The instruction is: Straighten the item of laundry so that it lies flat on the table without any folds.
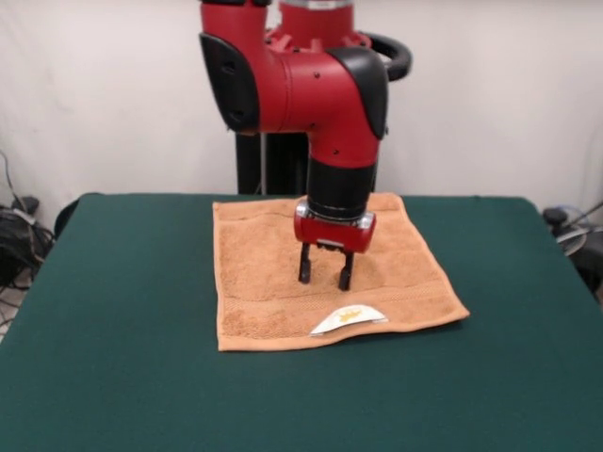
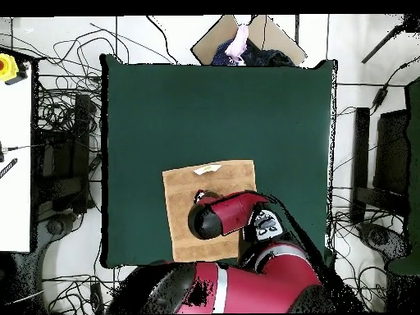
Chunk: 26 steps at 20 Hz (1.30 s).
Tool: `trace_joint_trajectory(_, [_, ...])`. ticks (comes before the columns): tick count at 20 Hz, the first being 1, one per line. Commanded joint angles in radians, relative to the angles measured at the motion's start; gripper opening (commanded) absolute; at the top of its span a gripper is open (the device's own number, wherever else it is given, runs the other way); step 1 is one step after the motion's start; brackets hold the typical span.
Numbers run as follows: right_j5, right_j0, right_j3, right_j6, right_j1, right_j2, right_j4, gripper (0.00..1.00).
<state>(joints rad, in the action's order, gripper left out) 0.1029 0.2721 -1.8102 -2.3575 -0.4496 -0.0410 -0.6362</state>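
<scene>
The orange-tan towel (image 1: pixel 254 273) lies spread out on the dark green table (image 1: pixel 113 358), roughly square, with a woven band along its near edge. Its small white label (image 1: pixel 347 318) lies turned up on that near edge. No large fold shows. My gripper (image 1: pixel 325 279) hangs straight down over the middle of the towel, fingers open and empty, tips just above or touching the cloth. In the overhead view the arm covers the towel's (image 2: pixel 182 197) right and lower part, the label (image 2: pixel 207 169) shows at its top edge, and the gripper itself is hidden.
The robot's pedestal (image 1: pixel 273 160) stands behind the table's far edge. Cables and equipment (image 2: pixel 61 148) lie on the floor around the table (image 2: pixel 246 107). A cardboard box with pink and dark cloth items in it shows at the overhead view's top edge.
</scene>
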Motion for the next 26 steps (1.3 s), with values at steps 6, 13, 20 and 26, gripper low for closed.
trace_joint_trajectory(6, [-0.115,0.026,0.161,-0.106,0.091,-0.108,0.09,1.0])
trace_joint_trajectory(13, [-0.064,0.043,0.143,-0.093,0.049,-0.124,0.103,1.0])
trace_joint_trajectory(20, [-0.02,0.07,0.086,-0.089,-0.017,-0.133,0.129,1.0])
trace_joint_trajectory(26, [0.051,0.116,0.051,-0.04,-0.078,-0.176,0.148,1.0])
